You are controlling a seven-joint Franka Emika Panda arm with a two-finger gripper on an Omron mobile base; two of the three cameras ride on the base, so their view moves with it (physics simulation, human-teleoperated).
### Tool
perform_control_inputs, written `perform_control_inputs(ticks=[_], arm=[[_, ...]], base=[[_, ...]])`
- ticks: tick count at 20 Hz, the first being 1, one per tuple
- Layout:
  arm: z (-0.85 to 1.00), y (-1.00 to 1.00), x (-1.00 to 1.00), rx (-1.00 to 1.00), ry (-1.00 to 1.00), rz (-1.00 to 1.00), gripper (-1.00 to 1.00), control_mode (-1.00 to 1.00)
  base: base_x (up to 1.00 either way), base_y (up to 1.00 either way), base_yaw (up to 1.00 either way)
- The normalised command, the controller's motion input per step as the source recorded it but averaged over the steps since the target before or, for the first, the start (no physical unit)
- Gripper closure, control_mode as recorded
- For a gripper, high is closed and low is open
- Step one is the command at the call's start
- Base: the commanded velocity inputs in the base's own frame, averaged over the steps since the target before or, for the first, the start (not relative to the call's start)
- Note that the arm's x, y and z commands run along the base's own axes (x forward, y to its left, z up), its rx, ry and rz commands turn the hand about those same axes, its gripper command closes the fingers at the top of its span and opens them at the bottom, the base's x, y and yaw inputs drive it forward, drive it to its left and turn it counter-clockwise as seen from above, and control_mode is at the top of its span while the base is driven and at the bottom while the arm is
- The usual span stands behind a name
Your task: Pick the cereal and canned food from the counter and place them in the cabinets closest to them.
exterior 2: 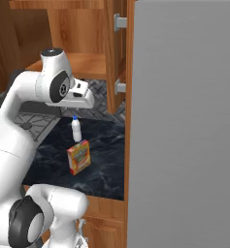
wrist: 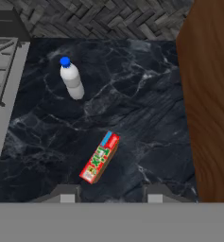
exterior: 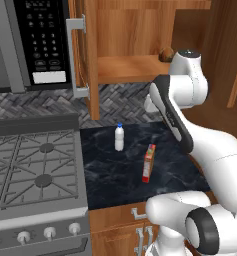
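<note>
The claw (wrist: 107, 196) shows as two dark tips at the bottom of the hand view, standing apart with nothing between them, above the dark marbled tabletop (wrist: 146, 108). Just above the tips, at lower centre, the cereal (wrist: 100, 158) box stands on the tabletop, untouched. Toward the upper left stands a white bottle (wrist: 71, 79) with a blue cap, well apart from the box. In the left base view, the open cabinets (exterior: 127, 67) fill the upper centre, the stove (exterior: 35, 170) the lower left.
</note>
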Motion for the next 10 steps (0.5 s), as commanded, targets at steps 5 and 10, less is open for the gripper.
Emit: perform_control_inputs(ticks=[5, 10], arm=[[0.0, 0.0, -0.15, 0.0, -0.03, 0.0, -1.0, -1.0], [-0.04, 0.0, -0.37, 0.0, -0.06, 0.02, -1.0, -1.0]], base=[[0.0, 0.0, 0.0], [0.0, 0.0, 0.0]])
